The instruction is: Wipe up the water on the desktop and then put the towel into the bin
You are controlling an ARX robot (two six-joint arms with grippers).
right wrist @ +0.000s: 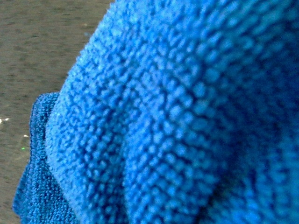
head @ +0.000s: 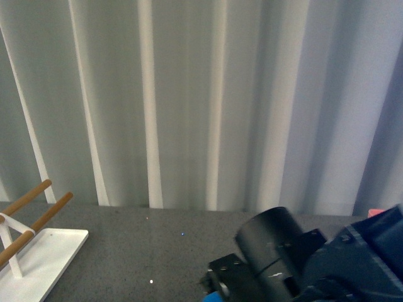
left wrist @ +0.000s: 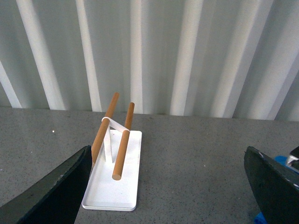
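Since the towel [right wrist: 177, 116], seemingly bunched for wiping the desktop [head: 145, 251], hides the jaws of the right arm [head: 302, 264], their state is unclear; the left gripper [left wrist: 167, 154] hangs open

the front view sits low on the robot's body and looks level across the desktop [head: 138, 245] to a pleated pale curtain [head: 189, 100], with the white tray [head: 56, 251] at its lower left and the right arm [head: 296, 258] bulking close at its lower right

the left wrist view looks from a little above the desktop toward the same curtain, past the left gripper [left wrist: 167, 154], whose dark fingers [left wrist: 56, 191] frame the lower corners; the tray stands at mid distance

these two share tray, desktop and curtain

the right wrist view is pressed up against the towel [right wrist: 177, 121], which nearly fills it; only a strip of desktop shows beside it
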